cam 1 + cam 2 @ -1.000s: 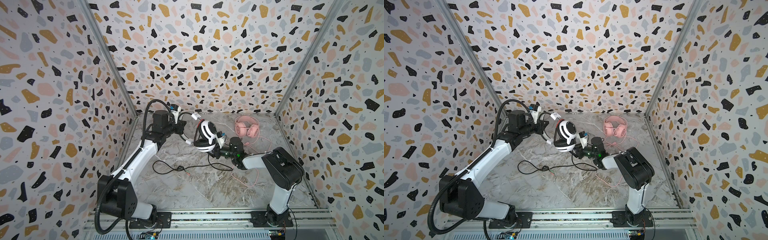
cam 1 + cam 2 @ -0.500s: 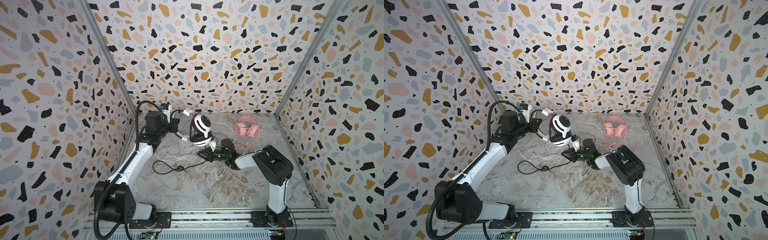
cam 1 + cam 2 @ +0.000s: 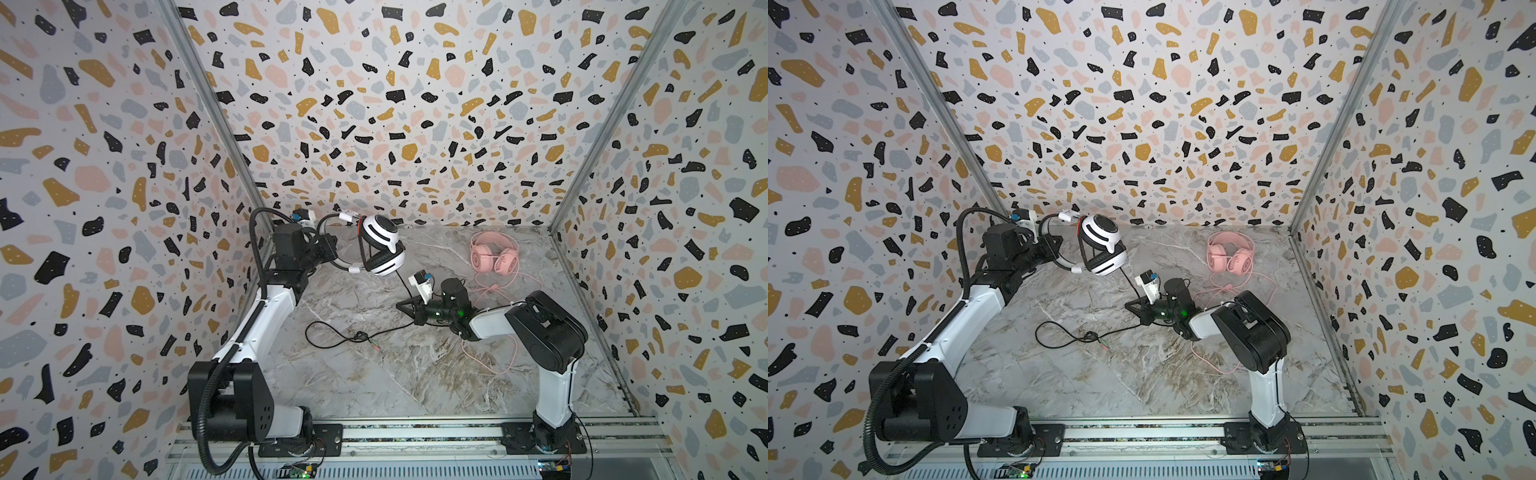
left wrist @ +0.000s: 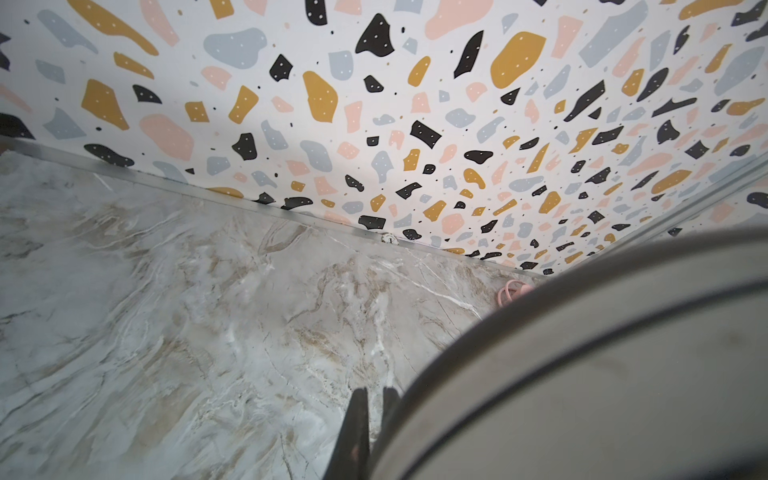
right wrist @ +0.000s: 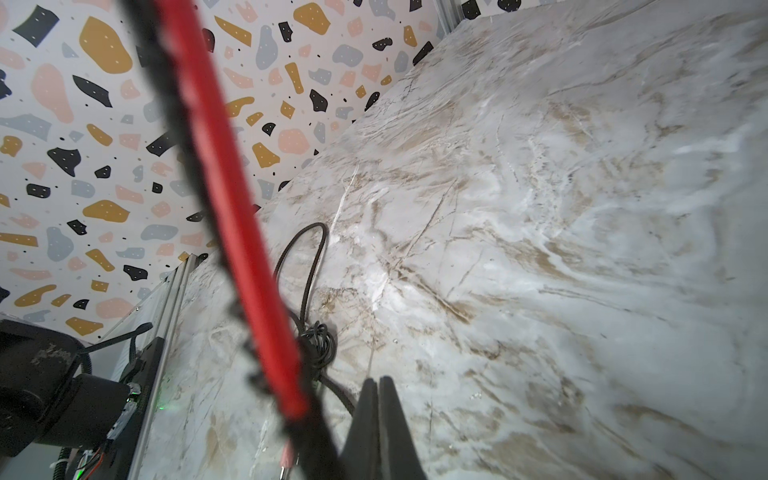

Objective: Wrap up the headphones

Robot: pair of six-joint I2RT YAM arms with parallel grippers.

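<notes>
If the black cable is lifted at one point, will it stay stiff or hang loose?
Probably floppy: the black cable lies in loose loops on the table. Likely light, being thin beside the white headset it trails from. Its small tangle may snag.

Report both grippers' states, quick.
Left gripper: shut on the white headphones.
Right gripper: shut beside the black cable; a grip on it cannot be told.
</notes>
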